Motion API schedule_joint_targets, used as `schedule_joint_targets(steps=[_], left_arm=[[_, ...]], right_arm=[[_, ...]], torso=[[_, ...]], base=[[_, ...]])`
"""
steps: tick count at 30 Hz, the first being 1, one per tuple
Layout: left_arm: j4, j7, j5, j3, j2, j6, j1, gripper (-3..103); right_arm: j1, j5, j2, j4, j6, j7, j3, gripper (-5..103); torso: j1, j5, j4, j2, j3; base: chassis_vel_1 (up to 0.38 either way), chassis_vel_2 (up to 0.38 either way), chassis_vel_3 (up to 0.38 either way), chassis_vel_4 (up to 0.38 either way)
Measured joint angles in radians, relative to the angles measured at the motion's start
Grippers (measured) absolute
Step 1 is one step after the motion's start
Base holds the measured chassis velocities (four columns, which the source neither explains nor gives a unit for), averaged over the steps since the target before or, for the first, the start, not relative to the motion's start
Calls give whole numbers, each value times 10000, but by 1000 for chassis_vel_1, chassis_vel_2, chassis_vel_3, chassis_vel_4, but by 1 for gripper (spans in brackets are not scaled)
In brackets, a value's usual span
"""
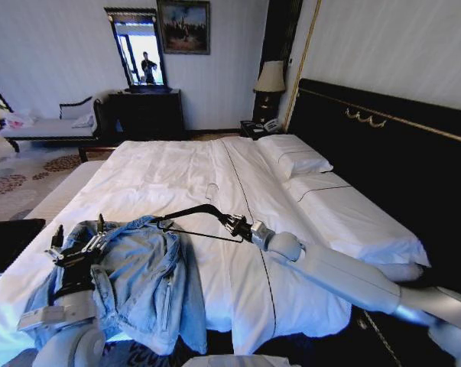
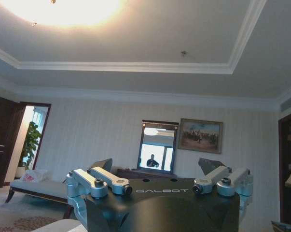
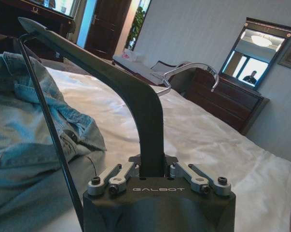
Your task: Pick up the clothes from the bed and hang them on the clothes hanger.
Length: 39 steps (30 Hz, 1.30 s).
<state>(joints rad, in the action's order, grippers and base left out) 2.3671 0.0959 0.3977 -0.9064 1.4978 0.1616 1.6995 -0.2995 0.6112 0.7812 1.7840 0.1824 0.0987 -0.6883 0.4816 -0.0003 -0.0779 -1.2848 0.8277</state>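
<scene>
Head view gives you the bed first: its white duvet runs away from you toward the pillows and the tall black headboard on your right, with a thin dark stripe down the middle of the cover. The denim jacket lies crumpled on the near left part of the bed, its long axis running roughly from the near edge up toward the middle of the duvet, with the collar end farthest from you. The clothes hanger sits just above the duvet beside that collar end; its long axis lies across the bed, one tip reaching the jacket's collar and the other end toward your right arm. In the right wrist view you see the hanger's thick black shoulder bar rising from between the fingers and its slim metal hook curving off the middle of the bar, over the bed. Your right hand is clamped on the hanger at its right end, fingers drawn in against the bar. Your left hand stands over the jacket's left side, pointing upward; in the left wrist view its fingers are spread wide apart with nothing between them.
</scene>
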Motion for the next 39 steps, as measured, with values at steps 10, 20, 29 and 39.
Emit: schedule_joint_targets(steps=[10, 20, 29, 39], left_arm=[[-250, -1, 315, -212, -138, 42, -117, 100], [-459, -12, 601, -496, -241, 132, -138, 100], [-497, -26, 666, -619, -258, 186, -129, 100], [-358, -41, 606, -479, -228, 136, -206, 100]], right_arm=[[885, 293, 950, -930, 55, 287, -873, 22], [1185, 639, 1542, -1742, 24, 525, -1281, 22], [1285, 740, 1646, -1893, -11, 613, -1370, 22], [1317, 833, 1672, -1947, -43, 686, -1348, 22]], torso=[[0, 1, -1, 0, 0], [1, -1, 1, 0, -1], [0, 3, -3, 0, 0], [0, 3, -1, 0, 0]], base=[[22, 25, -28, -23], [95, 101, -95, -84], [32, 42, -43, -43], [13, 15, -14, -18]])
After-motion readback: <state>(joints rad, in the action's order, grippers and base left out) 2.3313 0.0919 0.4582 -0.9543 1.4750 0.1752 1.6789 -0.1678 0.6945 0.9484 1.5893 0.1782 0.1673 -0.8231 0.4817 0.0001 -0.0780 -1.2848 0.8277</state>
